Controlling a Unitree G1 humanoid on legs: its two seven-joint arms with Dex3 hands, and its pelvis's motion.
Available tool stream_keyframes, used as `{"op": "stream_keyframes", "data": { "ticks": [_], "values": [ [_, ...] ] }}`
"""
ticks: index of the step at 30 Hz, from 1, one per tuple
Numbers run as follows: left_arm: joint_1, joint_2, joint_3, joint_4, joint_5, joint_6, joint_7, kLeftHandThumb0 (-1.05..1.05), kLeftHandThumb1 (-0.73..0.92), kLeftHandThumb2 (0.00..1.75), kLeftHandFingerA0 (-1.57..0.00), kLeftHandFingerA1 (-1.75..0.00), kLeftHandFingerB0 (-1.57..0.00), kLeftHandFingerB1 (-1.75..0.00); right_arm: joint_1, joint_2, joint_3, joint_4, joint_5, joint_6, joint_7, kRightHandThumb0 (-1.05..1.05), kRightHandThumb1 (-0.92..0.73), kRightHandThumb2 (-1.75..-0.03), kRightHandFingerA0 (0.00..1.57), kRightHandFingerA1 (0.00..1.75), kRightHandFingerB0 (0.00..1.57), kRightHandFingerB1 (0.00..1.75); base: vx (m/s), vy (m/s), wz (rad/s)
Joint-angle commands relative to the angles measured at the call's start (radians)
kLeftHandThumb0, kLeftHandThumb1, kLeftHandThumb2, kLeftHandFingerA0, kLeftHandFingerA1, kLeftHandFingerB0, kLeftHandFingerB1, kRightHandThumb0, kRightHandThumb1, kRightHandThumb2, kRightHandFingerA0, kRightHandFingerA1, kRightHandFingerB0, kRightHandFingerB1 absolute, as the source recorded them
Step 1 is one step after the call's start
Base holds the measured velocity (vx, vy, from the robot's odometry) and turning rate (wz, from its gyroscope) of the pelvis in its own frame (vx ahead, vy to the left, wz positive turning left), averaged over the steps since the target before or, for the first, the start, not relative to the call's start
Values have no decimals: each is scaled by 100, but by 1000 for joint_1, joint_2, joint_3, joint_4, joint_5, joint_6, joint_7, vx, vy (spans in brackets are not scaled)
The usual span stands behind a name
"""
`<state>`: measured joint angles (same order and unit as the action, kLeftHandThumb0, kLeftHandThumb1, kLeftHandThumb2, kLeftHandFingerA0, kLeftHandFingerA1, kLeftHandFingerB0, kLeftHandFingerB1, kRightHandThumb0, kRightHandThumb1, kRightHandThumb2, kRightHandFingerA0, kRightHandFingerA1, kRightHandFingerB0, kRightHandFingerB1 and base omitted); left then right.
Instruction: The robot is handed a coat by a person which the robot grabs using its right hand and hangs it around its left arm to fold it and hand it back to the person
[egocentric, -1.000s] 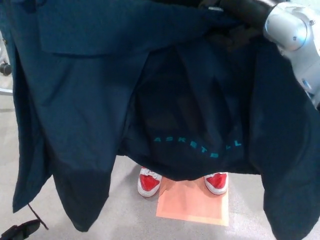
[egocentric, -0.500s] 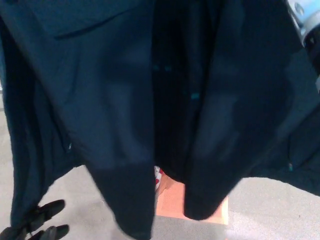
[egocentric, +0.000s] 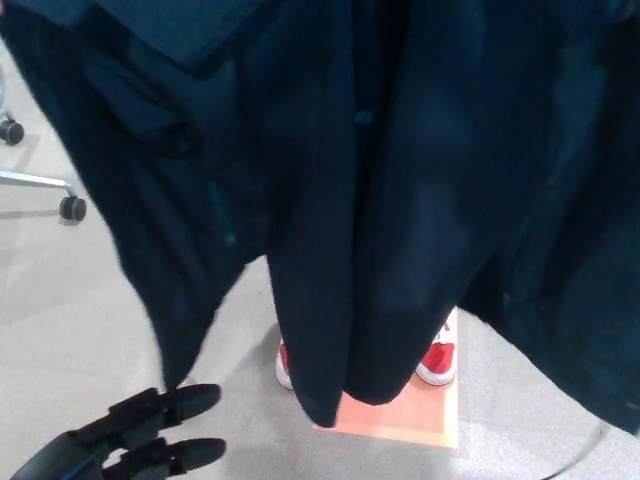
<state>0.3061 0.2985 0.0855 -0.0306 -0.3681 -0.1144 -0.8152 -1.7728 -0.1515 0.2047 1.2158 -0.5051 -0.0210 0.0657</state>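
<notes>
— Navy cloth takes up most of the head view. Identify the item.

— Coat (egocentric: 400, 200), dark navy, hanging down from beyond the top edge of the picture. What carries it lies out of frame, so I cannot tell. It falls in long vertical folds. Two rounded lower ends hang side by side at centre, clear of the floor (egocentric: 80, 300). A flap lies across the upper left of the cloth.

— Left hand?

— Left hand (egocentric: 125, 445), black, in the bottom-left corner. It sits below the coat's left hem, whose tip reaches down to the fingers with no gap seen. Its fingers (egocentric: 185, 402) are stretched forward and spread, with nothing held between them.

— Right hand?

— The right hand does not show anywhere in this view, so nothing is recorded on its fingers.

— What stands behind the coat?

— A person's shoes (egocentric: 437, 362), red with white soles, one on each side of the hanging ends and both partly covered by the cloth. They stand at the far edge of an orange sheet (egocentric: 400, 418) lying flat on the grey floor. The coat's lower ends hang in front of the sheet's far part.

— Anything at the left edge?

— A silver chair leg (egocentric: 35, 180) ending in a black caster (egocentric: 72, 208), on the floor beside the coat's left side. A second caster shows higher up at the picture's edge.
</notes>
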Motion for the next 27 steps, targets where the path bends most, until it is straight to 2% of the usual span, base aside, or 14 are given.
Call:
{"op": "stream_keyframes", "data": {
  "ticks": [1, 2, 3, 5, 6, 7, 9, 10, 13, 14, 16, 22, 24, 27],
  "values": [
    [32, 92, -42, -179, -116, 162, -88, -38, 50, 109, -1, -48, 0, -48, -109, 12, 36, 29, -15, -37, -48, -31, -69, -60, 115, 61, 95, 74, 0, 0, 0],
    [32, 100, -48, -191, -116, 166, -91, -38, 50, 109, -1, -48, 0, -48, -113, 16, 35, 32, -9, -34, -47, -31, -69, -60, 115, 61, 95, 74, 0, 0, 0],
    [21, 104, -64, -199, -117, 172, -93, -82, 74, 95, -17, -44, -12, -41, -118, 28, 31, 36, 1, -30, -52, -34, -78, -63, 112, 58, 97, 64, 0, 0, 0],
    [2, 104, -91, -208, -114, 181, -89, -81, 75, 95, -18, -45, -13, -42, -124, 42, 32, 43, 5, -33, -57, -31, -73, -62, 112, 61, 98, 68, 0, 0, 0],
    [-19, 99, -115, -216, -81, 180, -66, -79, 89, 67, -24, -37, -15, -31, -130, 53, 37, 45, 2, -45, -57, -22, -56, -58, 119, 65, 96, 97, 0, 0, 0],
    [-40, 98, -136, -221, -63, 190, -52, -38, 51, 110, -1, -48, 0, -48, -136, 62, 43, 49, -2, -48, -59, -26, -55, -57, 110, 62, 98, 76, 0, 0, 0],
    [-72, 96, -166, -223, -53, 215, -38, -37, 52, 110, 0, -48, 0, -48, -141, 74, 46, 52, 1, -49, -65, -29, -60, -58, 109, 60, 97, 67, 0, 0, 0],
    [-97, 88, -191, -218, -34, 217, -29, -37, 54, 111, 0, -47, 0, -48, -141, 84, 37, 52, 14, -58, -62, -30, -74, -63, 119, 64, 92, 90, 0, 0, 0],
    [-166, 71, -254, -199, 5, 228, -10, -37, 55, 111, 0, -48, 0, -48, -146, 114, 33, 53, 24, -53, -63, -35, -79, -63, 105, 57, 93, 61, 0, 0, 0],
    [-187, 66, -273, -198, 14, 242, 0, -77, 70, 105, -15, -49, 0, -40, -149, 123, 35, 54, 23, -46, -62, -35, -76, -63, 106, 58, 95, 62, 0, 0, 0],
    [-230, 49, -311, -189, 22, 278, 18, -79, 71, 105, -10, -47, 0, -38, -153, 136, 34, 55, 24, -39, -57, -36, -79, -63, 109, 58, 98, 62, 0, 0, 0],
    [-397, -63, -443, -84, 107, 318, 91, -78, 72, 104, -10, -47, -2, -36, -134, 209, 31, 43, 32, -69, -51, -31, -70, -61, 113, 62, 96, 66, 0, 0, 0],
    [-433, -95, -467, -48, 126, 314, 107, -79, 73, 104, -9, -46, 0, -35, -130, 230, 22, 40, 43, -68, -41, -33, -76, -63, 111, 62, 84, 60, 0, 0, 0],
    [-505, -152, -500, 31, 157, 302, 128, -75, 72, 105, -11, -45, 0, -37, -117, 247, 52, 29, 14, -128, -43, -22, -52, -56, 105, 64, 78, 54, 0, 0, 0]
  ]
}}
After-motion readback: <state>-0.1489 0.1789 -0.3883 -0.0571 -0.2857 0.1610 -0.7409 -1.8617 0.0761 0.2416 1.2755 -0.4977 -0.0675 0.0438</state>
